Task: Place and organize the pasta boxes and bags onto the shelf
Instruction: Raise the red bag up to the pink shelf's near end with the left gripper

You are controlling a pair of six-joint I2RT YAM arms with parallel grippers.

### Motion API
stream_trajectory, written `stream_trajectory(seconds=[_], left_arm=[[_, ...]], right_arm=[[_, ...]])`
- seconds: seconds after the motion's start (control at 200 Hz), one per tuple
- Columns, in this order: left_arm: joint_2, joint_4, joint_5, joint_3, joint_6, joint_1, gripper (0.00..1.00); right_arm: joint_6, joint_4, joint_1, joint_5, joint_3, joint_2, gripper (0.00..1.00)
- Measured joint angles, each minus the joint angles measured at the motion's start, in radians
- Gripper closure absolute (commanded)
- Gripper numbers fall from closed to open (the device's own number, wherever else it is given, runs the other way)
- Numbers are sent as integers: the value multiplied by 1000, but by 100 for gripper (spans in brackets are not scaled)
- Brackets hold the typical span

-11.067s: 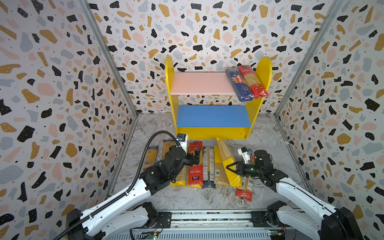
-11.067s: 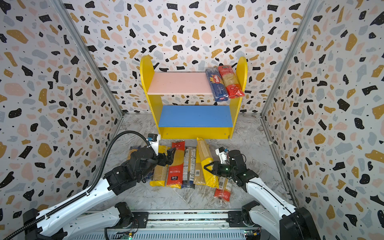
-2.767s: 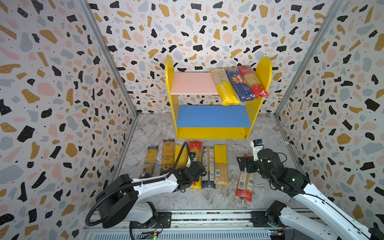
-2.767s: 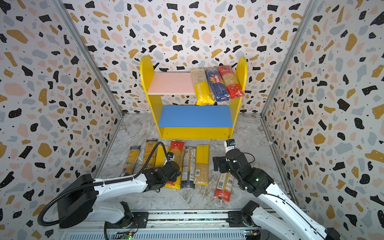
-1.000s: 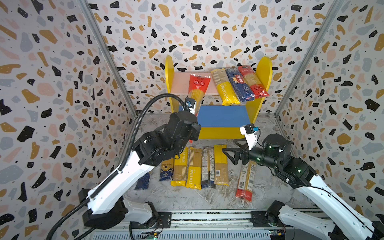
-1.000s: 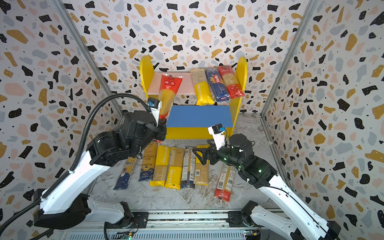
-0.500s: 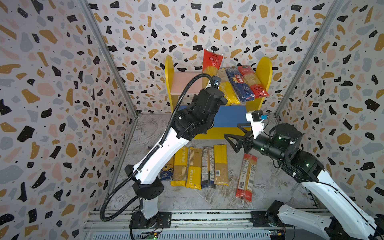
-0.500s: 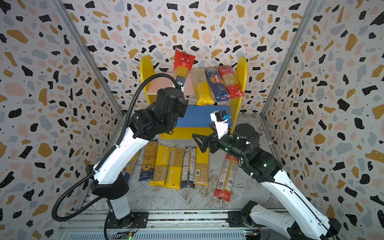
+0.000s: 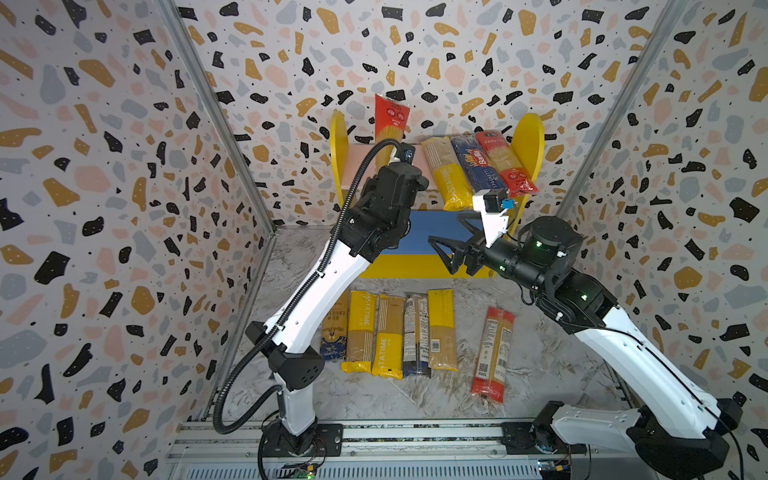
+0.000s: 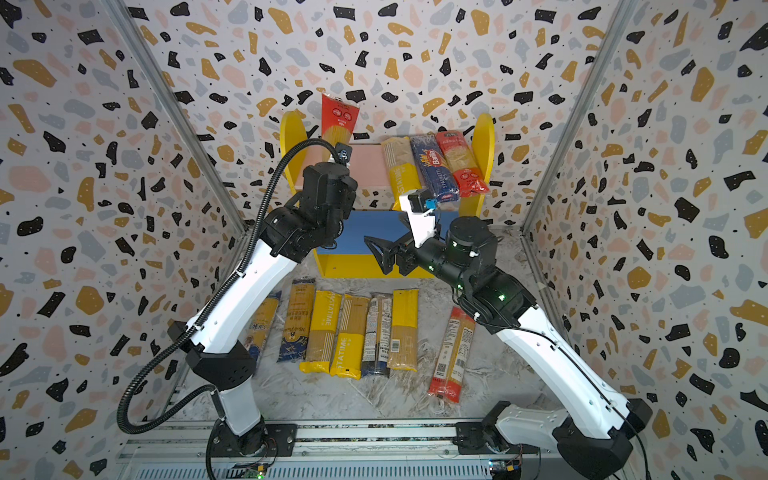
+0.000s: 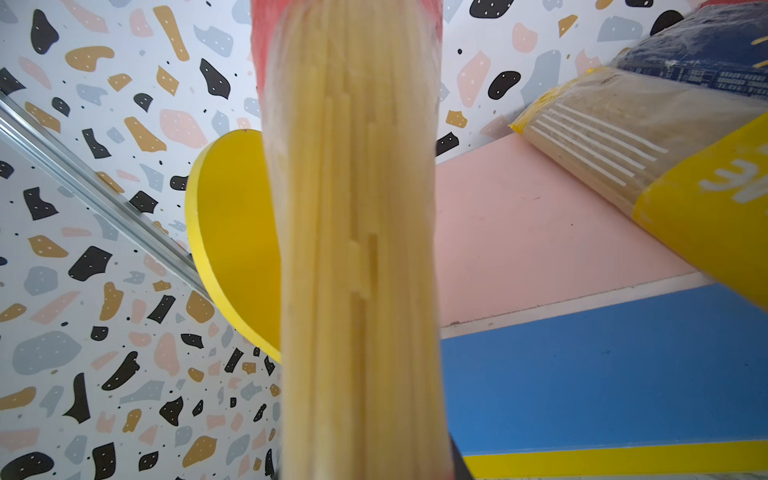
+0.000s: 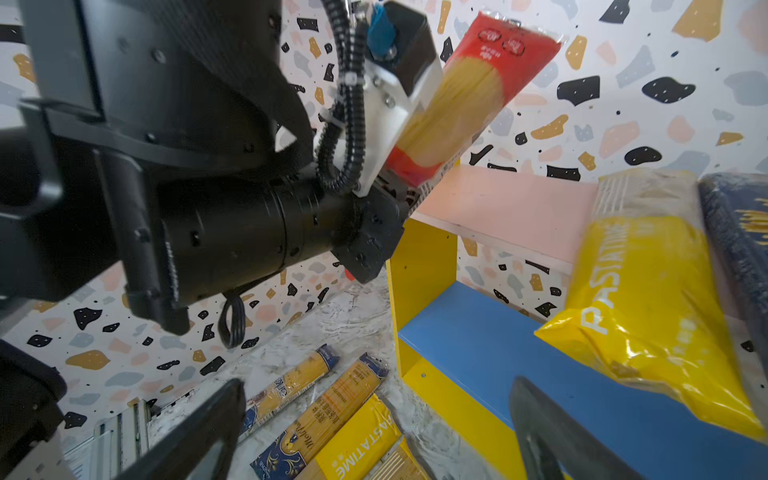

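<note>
- The left gripper (image 12: pixel 400 187) has its fingers clenched on the lower red end of a red spaghetti packet (image 9: pixel 391 120). The packet stands nearly upright, above the bare left part of the pink upper board (image 9: pixel 353 166) of the shelf (image 9: pixel 528 141).
- It is probably light. The dry strands make it stiff along its length but brittle, and the film looks slick.
- Held by one end, the long packet acts as a lever, so it may swing or slip as it is tipped flat.
- Through the clear window the strands sit unevenly, so they seem free to slide inside.
- The right gripper (image 9: pixel 444 227) hangs before the blue lower board with its fingers spread and empty.
- The row of packets (image 9: pixel 390 332) on the tabletop would best be pinched across the narrow width near the middle.
</note>
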Motion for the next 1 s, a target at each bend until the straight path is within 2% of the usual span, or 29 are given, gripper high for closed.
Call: stream_trajectory(seconds=[0.345, 1.001], left_arm=[[69, 74, 8, 23, 62, 120, 100], [113, 108, 69, 39, 111, 215, 100]], right_arm=[[-2, 5, 0, 34, 0, 8, 1], [-2, 5, 0, 69, 16, 66, 1]])
